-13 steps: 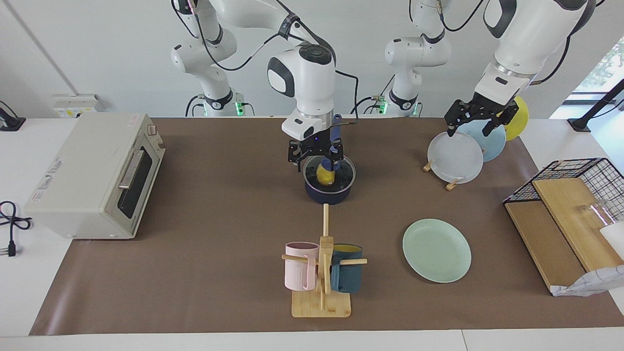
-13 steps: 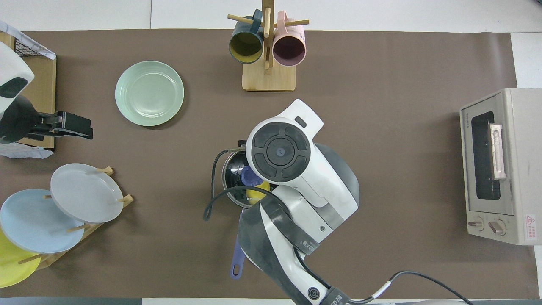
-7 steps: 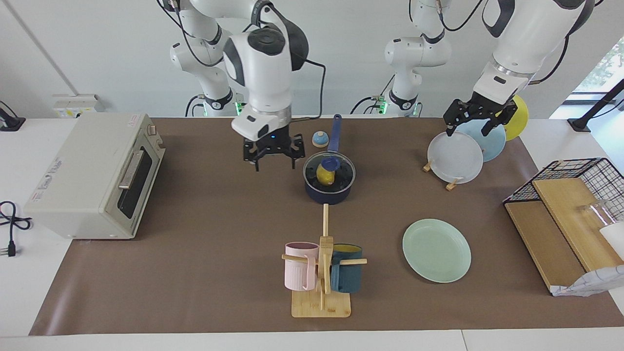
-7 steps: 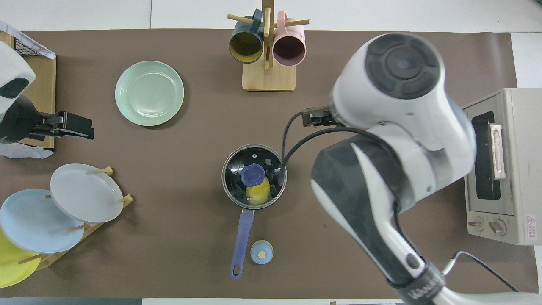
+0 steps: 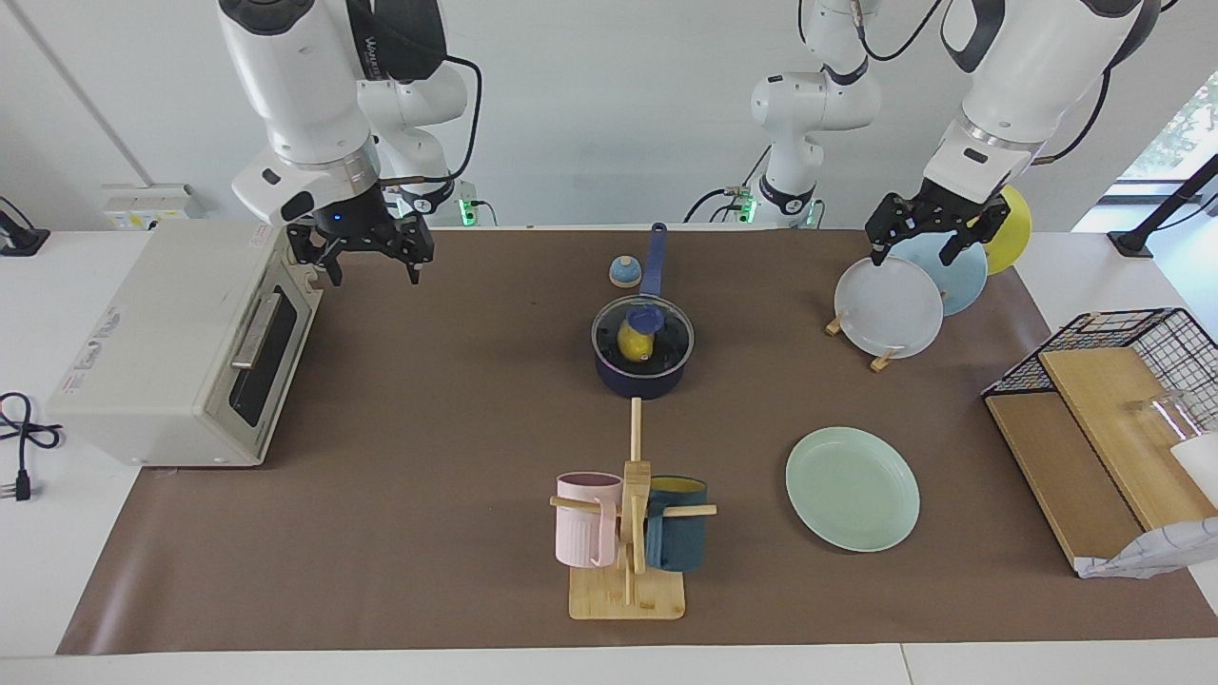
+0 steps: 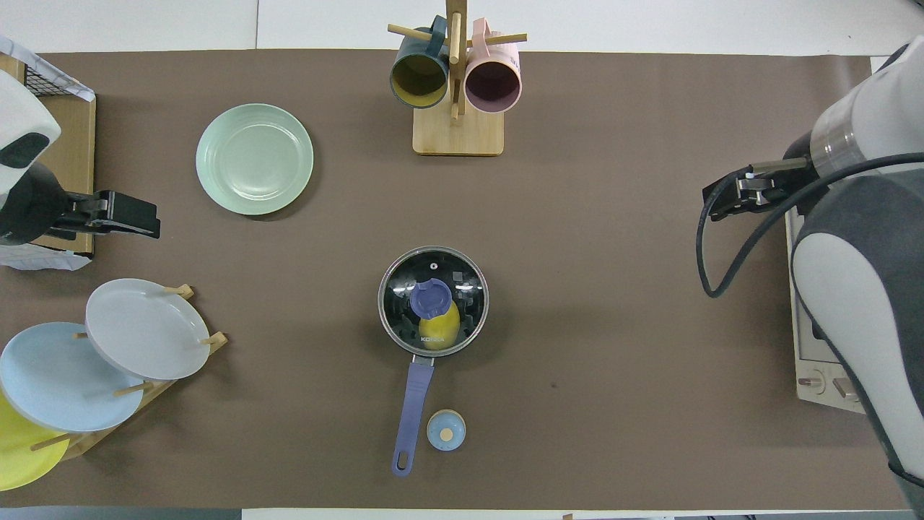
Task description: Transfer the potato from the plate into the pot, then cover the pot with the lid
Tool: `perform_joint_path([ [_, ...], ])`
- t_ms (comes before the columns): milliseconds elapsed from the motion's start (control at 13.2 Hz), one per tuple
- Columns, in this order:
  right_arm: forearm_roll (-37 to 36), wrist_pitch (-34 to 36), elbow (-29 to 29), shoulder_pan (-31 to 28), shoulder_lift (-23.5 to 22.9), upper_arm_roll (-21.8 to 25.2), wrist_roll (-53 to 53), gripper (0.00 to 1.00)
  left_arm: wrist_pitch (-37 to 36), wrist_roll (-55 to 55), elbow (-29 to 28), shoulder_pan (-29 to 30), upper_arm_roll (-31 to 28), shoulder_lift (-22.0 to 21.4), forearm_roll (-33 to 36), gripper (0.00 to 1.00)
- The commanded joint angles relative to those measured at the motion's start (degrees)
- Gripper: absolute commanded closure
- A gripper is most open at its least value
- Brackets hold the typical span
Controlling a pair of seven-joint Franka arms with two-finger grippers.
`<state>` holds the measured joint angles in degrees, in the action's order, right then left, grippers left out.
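The navy pot (image 5: 639, 377) stands mid-table with its long handle (image 6: 411, 406) toward the robots. The glass lid (image 5: 668, 333) with its blue knob (image 5: 645, 316) sits on the pot. The yellow potato (image 5: 631, 341) shows through the glass inside the pot, also in the overhead view (image 6: 439, 332). The mint-green plate (image 5: 853, 488) lies bare, farther from the robots, toward the left arm's end. My right gripper (image 5: 375, 276) is open and empty, raised beside the toaster oven. My left gripper (image 5: 912, 259) is open and empty, waiting over the plate rack.
A toaster oven (image 5: 181, 342) stands at the right arm's end. A mug tree (image 5: 628, 533) with a pink and a teal mug stands farther from the robots than the pot. A small bell-shaped object (image 5: 623, 272) sits beside the pot handle. A plate rack (image 5: 890, 309) and wire basket (image 5: 1132, 342) stand at the left arm's end.
My right gripper let go of the lid knob, leaving the lid on the pot, and rose away toward the toaster oven. The left arm has not moved.
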<state>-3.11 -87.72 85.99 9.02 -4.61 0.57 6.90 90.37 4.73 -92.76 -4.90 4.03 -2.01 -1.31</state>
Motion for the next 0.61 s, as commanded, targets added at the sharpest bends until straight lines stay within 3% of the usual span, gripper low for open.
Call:
perform_joint_path([
  [0,0.7,0.1,3.3,-2.2,3.2,-1.1,-0.9,0.00,0.3,-0.2,-1.6,0.6,0.0,-1.4,-0.4,0.00],
  [303,0.0,-0.2,8.7,-4.3,7.9,-0.7,-1.3,0.00,0.3,0.0,-1.6,0.8,-0.1,-1.4,-0.4,0.00],
  [531,0.1,-1.8,8.8,-5.5,7.4,-0.6,-5.1,0.00,0.3,0.0,-1.5,0.9,-0.1,-1.4,-0.3,0.00],
])
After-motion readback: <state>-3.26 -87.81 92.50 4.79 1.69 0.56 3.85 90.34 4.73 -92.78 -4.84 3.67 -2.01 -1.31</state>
